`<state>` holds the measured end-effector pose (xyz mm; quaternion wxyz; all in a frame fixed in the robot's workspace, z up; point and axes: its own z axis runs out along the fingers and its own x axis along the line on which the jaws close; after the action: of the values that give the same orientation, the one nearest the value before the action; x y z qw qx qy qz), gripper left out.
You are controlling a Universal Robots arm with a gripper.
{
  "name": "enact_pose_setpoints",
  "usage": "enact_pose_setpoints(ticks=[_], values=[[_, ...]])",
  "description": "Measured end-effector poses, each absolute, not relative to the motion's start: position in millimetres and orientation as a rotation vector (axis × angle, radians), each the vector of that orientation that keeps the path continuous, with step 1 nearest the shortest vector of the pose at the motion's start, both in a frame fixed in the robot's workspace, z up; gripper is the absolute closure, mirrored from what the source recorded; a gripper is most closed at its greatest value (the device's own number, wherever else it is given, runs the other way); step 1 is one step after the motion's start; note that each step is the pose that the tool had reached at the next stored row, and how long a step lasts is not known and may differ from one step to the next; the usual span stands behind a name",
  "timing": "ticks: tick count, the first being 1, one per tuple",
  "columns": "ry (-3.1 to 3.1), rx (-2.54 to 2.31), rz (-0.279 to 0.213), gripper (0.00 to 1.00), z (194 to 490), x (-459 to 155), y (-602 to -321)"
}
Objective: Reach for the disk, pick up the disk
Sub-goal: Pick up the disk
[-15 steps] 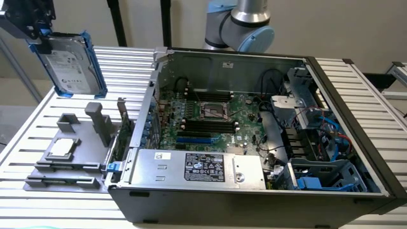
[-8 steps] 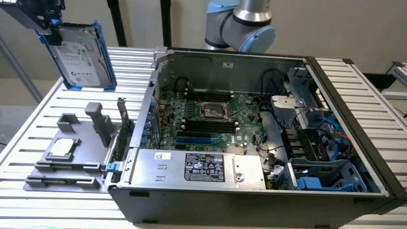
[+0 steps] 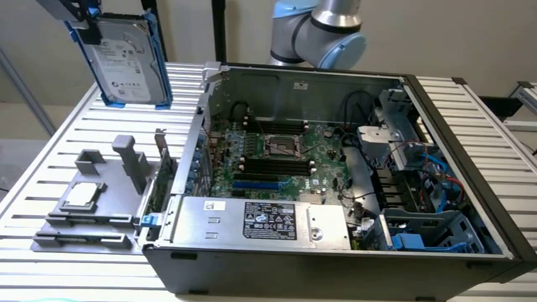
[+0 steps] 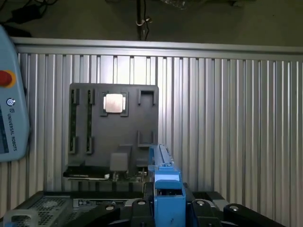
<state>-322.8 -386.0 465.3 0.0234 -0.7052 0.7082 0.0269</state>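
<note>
Slats of ribbed aluminium form the table [image 3: 50,145]. Above it, at the exterior view's far left, the gripper [image 3: 77,16] pinches the disk [image 3: 126,60], a flat silver-grey rectangle in a blue plastic bracket, held nearly upright. 1 square silver chip [image 3: 84,195] sits on a grey tray [image 3: 117,198].

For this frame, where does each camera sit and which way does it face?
Exterior view: off the arm, raised, looking down obliquely on the open computer case and slatted table; the arm shows beyond the case, its gripper holding the disk aloft.
Wrist view: on the wrist, facing down past the gripper and the clamped disk onto the grey fixture on the table.
Shared: the disk, the fixture, its processor chip, the table.
</note>
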Motion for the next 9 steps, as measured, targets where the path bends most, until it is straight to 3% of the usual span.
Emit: enact_pose_setpoints(ticks=[9], values=[[2.183,-2.174,0.102,0.67,494,-282,-393]])
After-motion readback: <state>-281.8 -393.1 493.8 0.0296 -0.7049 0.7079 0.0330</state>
